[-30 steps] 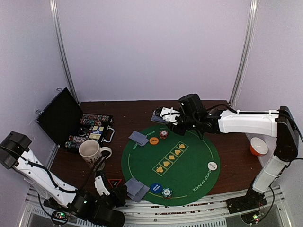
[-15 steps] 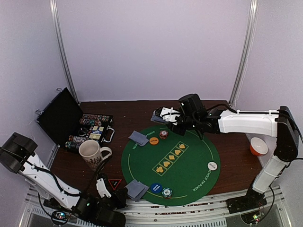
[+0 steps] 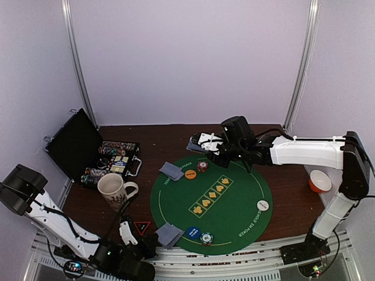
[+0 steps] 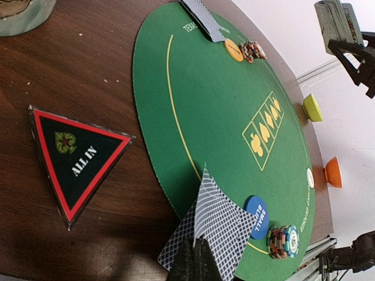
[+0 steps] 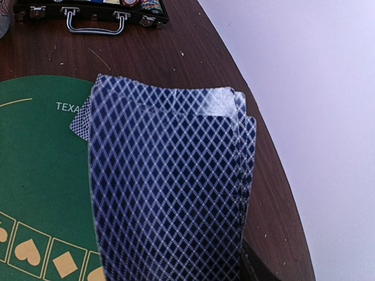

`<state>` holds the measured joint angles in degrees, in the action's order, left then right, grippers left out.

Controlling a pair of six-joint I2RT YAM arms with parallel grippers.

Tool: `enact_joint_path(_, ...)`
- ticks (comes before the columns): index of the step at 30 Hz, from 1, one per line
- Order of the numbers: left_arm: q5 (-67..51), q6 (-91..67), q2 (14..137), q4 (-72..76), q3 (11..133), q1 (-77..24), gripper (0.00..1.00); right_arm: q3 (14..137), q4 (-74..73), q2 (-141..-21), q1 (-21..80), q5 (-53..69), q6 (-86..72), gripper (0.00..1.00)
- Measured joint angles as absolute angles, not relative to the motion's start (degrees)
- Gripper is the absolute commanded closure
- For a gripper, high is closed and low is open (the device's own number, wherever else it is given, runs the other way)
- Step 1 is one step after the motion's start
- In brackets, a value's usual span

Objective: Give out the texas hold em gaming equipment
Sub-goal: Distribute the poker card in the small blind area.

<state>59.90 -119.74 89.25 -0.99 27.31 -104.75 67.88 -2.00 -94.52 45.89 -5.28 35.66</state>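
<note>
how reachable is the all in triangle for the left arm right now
Probably reachable: the ALL IN triangle lies uncovered on the table, close beside the left gripper. But it looks shut on a playing card, which it would have to release first.

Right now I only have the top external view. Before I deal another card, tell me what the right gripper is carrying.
Observer: The right gripper is clamped on a deck of diamond-backed cards. They are slightly fanned, with their backs to the wrist camera.
Operator: Read me the black triangle by the left arm.
Observer: The triangle says ALL IN inside a red border. It lies on bare wood just off the mat.
Operator: Check the left gripper.
Observer: The left gripper has its fingers together on the closest edge of the near cards. It seems to pinch the top one, which looks tilted up.
</note>
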Motion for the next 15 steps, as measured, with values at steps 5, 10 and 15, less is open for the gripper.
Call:
enact_joint_path(5, 59.11, -119.74, 89.30, 0.01, 27.22, -103.94, 1.00, 67.88, -2.00, -94.52, 45.89, -5.26, 35.70, 0.59)
enact_joint_path(10, 58.85, -119.74, 89.30, -0.08, 27.22, -103.90, 0.96, 67.88, -2.00, -94.52, 45.89, -5.26, 35.73, 0.59)
enact_joint_path(15, 58.65, -119.90, 89.30, -0.69, 27.24, -103.88, 0.87, 67.88, -2.00, -94.52, 45.89, -5.26, 35.75, 0.59)
